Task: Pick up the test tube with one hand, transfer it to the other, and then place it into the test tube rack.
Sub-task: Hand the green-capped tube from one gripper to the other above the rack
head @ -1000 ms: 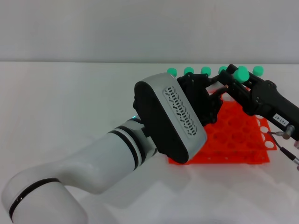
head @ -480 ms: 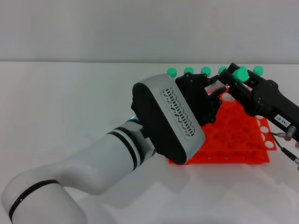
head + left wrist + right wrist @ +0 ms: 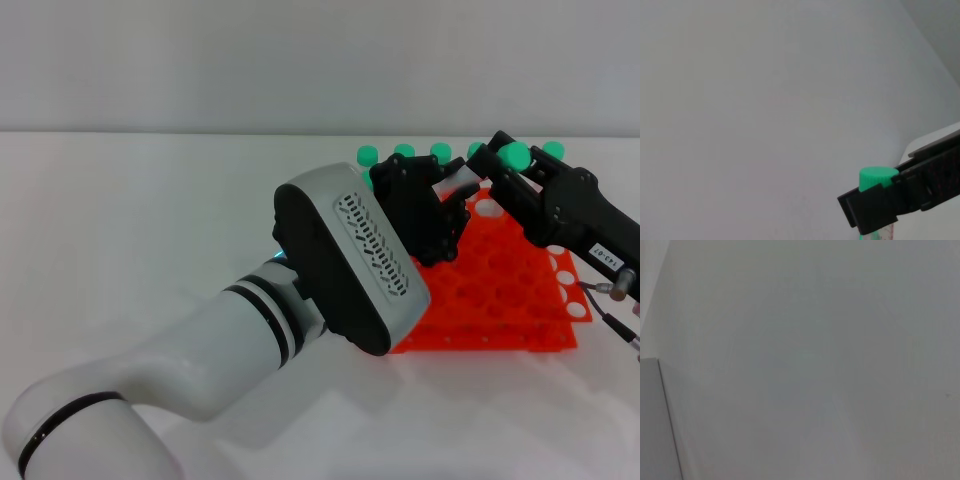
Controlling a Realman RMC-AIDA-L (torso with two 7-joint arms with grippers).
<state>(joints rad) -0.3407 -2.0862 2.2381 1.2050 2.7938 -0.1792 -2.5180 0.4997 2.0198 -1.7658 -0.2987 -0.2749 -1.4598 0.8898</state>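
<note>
Above the bright orange-red plastic grid rack (image 3: pixel 500 290), at the head view's two o'clock, the right tool (image 3: pixel 497 160) is pinching the slim, light, slippery clear green-capped test tube (image 3: pixel 462 182) just under its cap while the left tool (image 3: pixel 440 200), grip state unclear, is meeting its lower end.

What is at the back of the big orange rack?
At the back of the bright orange-red plastic rack stands a row of green-capped clear tubes. The black grippers cover part of the row, so the full count stays hidden.

On view are 7 green-capped tubes (image 3: pixel 514 156), 1 orange-red rack (image 3: pixel 520 290) and 2 grippers (image 3: pixel 470 180).
</note>
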